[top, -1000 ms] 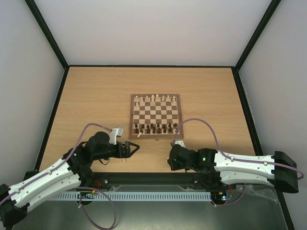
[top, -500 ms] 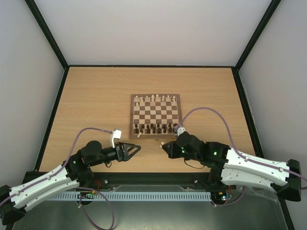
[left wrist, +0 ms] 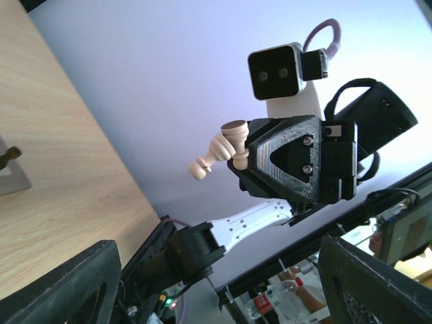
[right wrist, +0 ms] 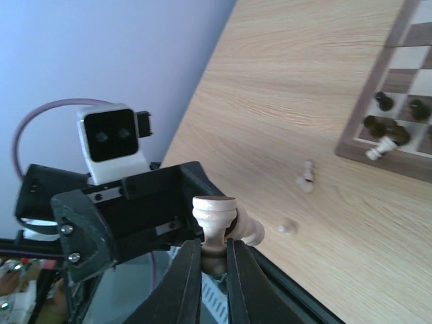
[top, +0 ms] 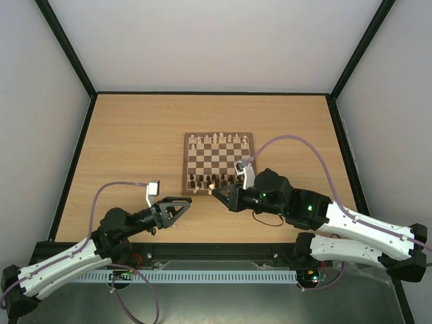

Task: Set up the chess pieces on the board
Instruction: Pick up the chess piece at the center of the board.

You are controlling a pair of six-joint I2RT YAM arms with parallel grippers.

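The board (top: pixel 218 162) lies mid-table, with pale chess pieces (top: pixel 216 140) along its far row and dark pieces (top: pixel 216 180) along its near row. My right gripper (top: pixel 217 192) hovers off the board's near-left corner. In the right wrist view it (right wrist: pixel 214 244) is shut on a pale piece (right wrist: pixel 214 216), base up, and a second pale piece (right wrist: pixel 251 231) seems to lean against it. The held piece also shows in the left wrist view (left wrist: pixel 214 152). My left gripper (top: pixel 179 208) is open and empty, raised and facing the right gripper; its jaws (left wrist: pixel 216 297) stand wide apart.
Two loose pale pieces (right wrist: pixel 306 177) (right wrist: pixel 287 227) lie on the table near the board's near-left corner. Another pale piece (right wrist: pixel 379 147) lies tipped among the dark ones at the board's edge (right wrist: pixel 405 158). Black frame rails and grey walls bound the table (top: pixel 128 148).
My right gripper has moved up and left from the table's near edge toward the board's near-left corner, carrying the pale piece. My left gripper has drawn back a little and tilted upward.
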